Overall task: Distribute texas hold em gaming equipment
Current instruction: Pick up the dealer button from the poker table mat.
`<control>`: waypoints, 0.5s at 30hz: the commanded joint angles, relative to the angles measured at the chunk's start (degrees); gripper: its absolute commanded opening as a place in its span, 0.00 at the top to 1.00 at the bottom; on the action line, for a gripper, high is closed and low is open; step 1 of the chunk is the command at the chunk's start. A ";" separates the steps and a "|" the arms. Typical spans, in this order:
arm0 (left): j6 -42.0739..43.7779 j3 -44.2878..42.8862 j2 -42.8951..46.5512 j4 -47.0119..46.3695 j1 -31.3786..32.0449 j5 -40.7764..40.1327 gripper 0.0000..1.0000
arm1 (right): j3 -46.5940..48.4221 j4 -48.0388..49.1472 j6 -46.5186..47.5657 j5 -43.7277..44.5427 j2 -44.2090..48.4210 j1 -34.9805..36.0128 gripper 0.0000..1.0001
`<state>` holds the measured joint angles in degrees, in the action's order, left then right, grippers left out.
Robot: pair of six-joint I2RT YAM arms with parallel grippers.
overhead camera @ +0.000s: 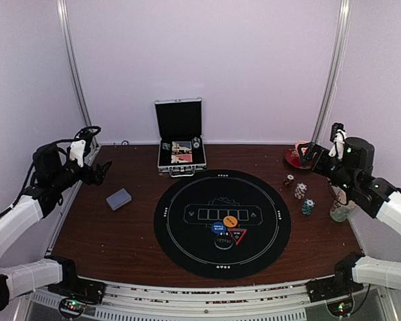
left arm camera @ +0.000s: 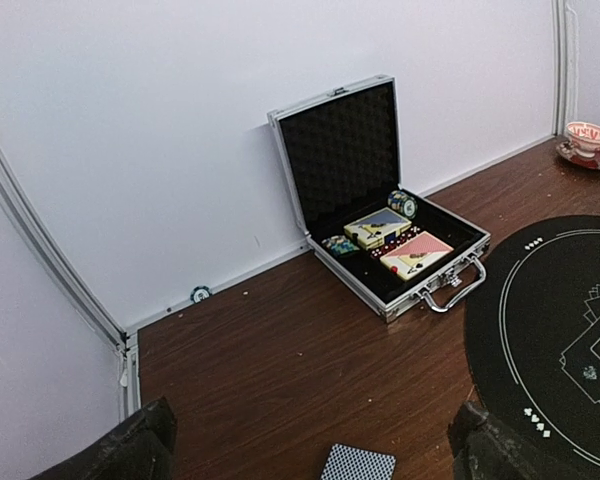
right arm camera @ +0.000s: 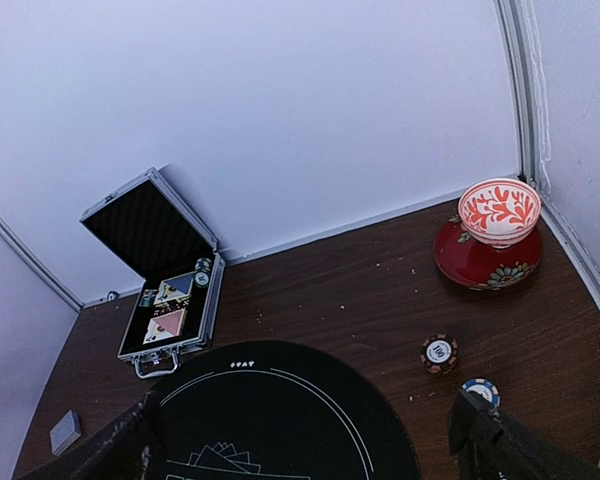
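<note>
A grey-blue-backed deck of cards [overhead camera: 118,198] lies on the wood left of the round black mat [overhead camera: 187,251]; the left wrist view shows the deck [left arm camera: 358,464] between my fingers' line. An orange disc [overhead camera: 230,221], a blue disc [overhead camera: 218,228] and a black disc [overhead camera: 222,242] sit on the mat. Three chip stacks stand right of it: red [overhead camera: 289,180], white [overhead camera: 300,190], teal [overhead camera: 308,207]. My left gripper [overhead camera: 101,170] hangs open above the table's left side. My right gripper [overhead camera: 307,152] hangs open at the far right, with the red chip stack [right arm camera: 439,353] below it.
An open silver case [overhead camera: 180,155] with card boxes and chips stands at the back centre, also seen as the case [left arm camera: 390,240] from the left wrist. A patterned bowl on a red ornate plate [right arm camera: 485,240] sits in the back right corner. A glass bottle [overhead camera: 341,207] stands by the right edge.
</note>
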<state>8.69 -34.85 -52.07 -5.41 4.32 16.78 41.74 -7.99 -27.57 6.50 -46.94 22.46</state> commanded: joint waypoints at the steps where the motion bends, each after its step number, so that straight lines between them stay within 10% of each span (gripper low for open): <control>1: -2.23 -0.41 -0.62 -6.07 -0.50 3.85 0.02 | -0.31 2.83 -3.41 -1.80 1.34 -1.41 0.00; 15: -1.20 3.48 -3.62 -14.04 -0.18 11.39 0.02 | -1.25 4.80 -3.67 -9.78 -3.07 2.80 0.00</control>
<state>6.98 -34.30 -55.88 -12.10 4.23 22.83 38.74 -3.01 -33.17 -1.30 -43.99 21.82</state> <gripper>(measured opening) 0.979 0.997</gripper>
